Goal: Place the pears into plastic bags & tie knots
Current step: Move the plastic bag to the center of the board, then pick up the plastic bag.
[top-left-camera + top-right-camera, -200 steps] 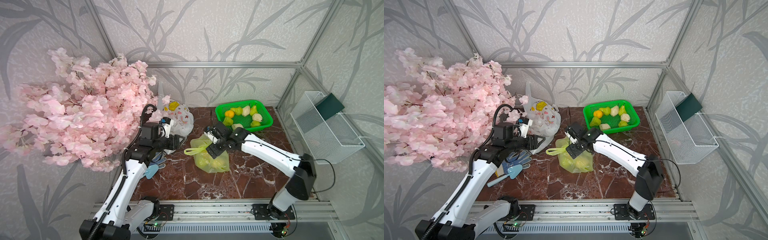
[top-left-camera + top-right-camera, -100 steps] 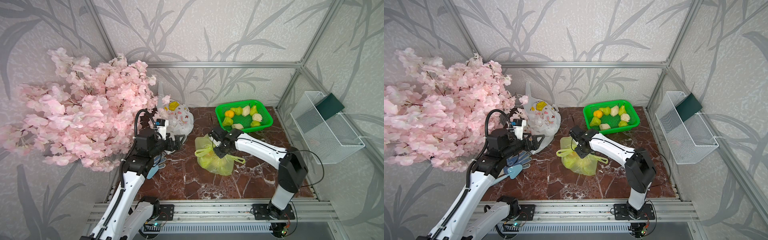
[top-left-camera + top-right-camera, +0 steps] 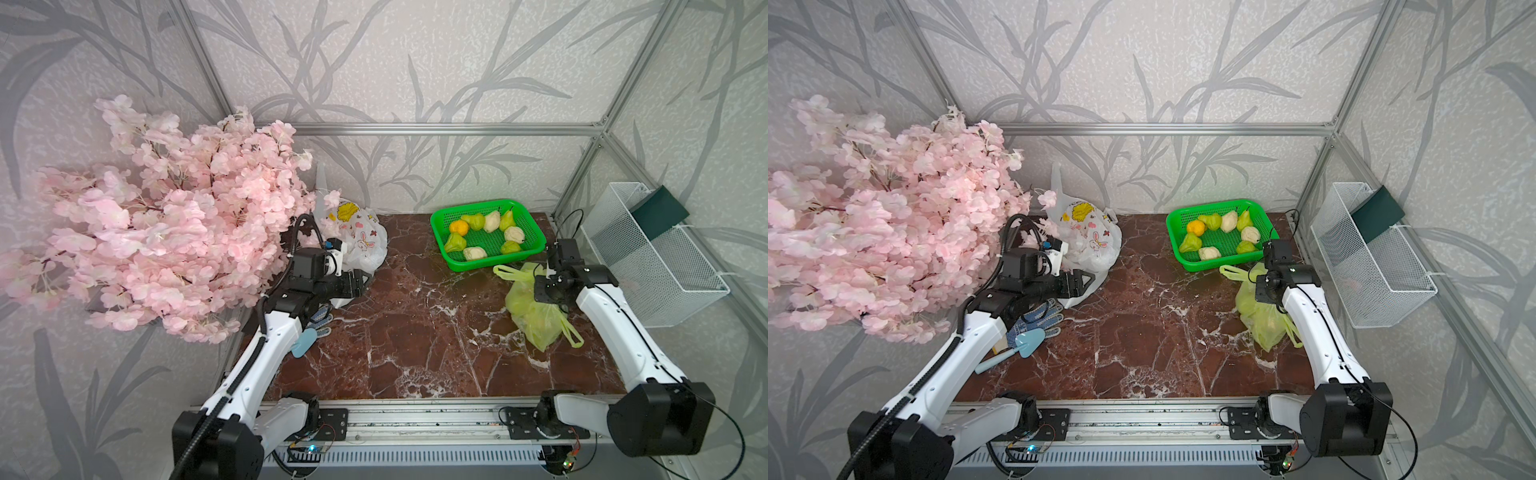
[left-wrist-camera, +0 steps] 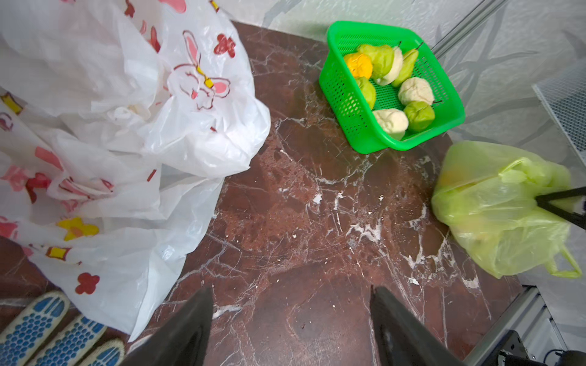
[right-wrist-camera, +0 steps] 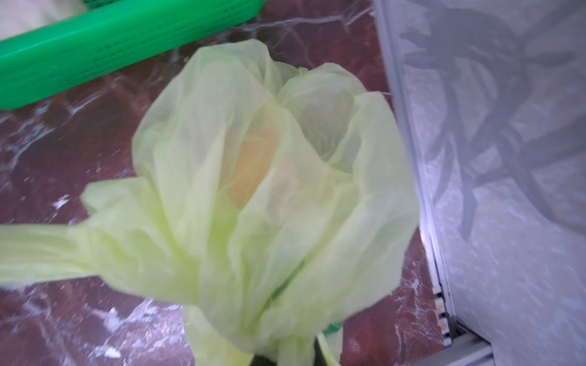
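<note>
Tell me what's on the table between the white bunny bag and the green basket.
Nothing: bare marble tabletop separates the white bag and the green basket, shown in both top views.

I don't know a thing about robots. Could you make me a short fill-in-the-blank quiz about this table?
1. The green basket holds pears and one ____ fruit.
2. The right pincer is shut on the yellow-green bag; the left pincer holds ____.
3. The rabbit-print bag is coloured ____.

Missing words: orange; nothing; white.
</note>
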Available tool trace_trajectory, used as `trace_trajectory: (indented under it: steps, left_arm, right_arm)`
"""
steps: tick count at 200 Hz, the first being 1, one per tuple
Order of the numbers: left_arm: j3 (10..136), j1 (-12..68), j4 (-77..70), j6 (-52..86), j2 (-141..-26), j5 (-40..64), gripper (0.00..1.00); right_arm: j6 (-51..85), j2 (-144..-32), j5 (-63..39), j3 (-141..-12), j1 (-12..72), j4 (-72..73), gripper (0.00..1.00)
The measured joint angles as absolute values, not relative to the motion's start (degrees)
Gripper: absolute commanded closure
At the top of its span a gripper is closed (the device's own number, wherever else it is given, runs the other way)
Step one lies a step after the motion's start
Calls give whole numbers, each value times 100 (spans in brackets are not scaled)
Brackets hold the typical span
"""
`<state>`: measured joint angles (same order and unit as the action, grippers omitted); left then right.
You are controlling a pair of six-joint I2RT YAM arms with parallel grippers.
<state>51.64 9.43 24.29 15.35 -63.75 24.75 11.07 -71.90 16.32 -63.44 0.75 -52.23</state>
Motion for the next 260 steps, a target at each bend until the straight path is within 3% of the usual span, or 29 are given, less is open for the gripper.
trace_trajectory:
  steps: [13,36,58,91,124,168,187,205,224,260]
  left_arm:
    - [5186,972,2587,1605,-6628,2228,23]
    - [5371,974,2976,1660,-7225,1704,22]
    - [5688,972,3269,1673,-7703,1321,21]
    - [6281,969,3317,1772,-8130,996,17]
    - [7212,956,3376,1765,-8879,585,15]
    - [8562,937,3621,1647,-10276,-169,16]
    - [8958,934,3704,1638,-10798,-211,27]
    - [9179,934,3693,1653,-11222,-217,68]
    - [9179,934,3614,1653,-11395,-202,99]
    - [9161,965,3166,1389,-11028,113,100]
  right_arm:
    - [1234,-7205,1848,-6305,54,-5107,49]
    - [1396,-7369,1905,-6296,89,-5052,38]
    - [1503,-7491,2180,-6396,484,-5155,36]
    - [1568,-7465,2661,-6982,1868,-5188,36]
    - [1763,-7682,2270,-7260,2974,-4748,36]
    - [1909,-8696,1555,-7260,3583,-4230,36]
    - [1951,-8868,1321,-7249,3645,-4121,35]
    - [1973,-8866,1175,-7240,3645,-4012,36]
    - [1970,-8833,1118,-7205,3645,-3903,35]
    - [1942,-8678,1111,-6932,3645,-3715,35]
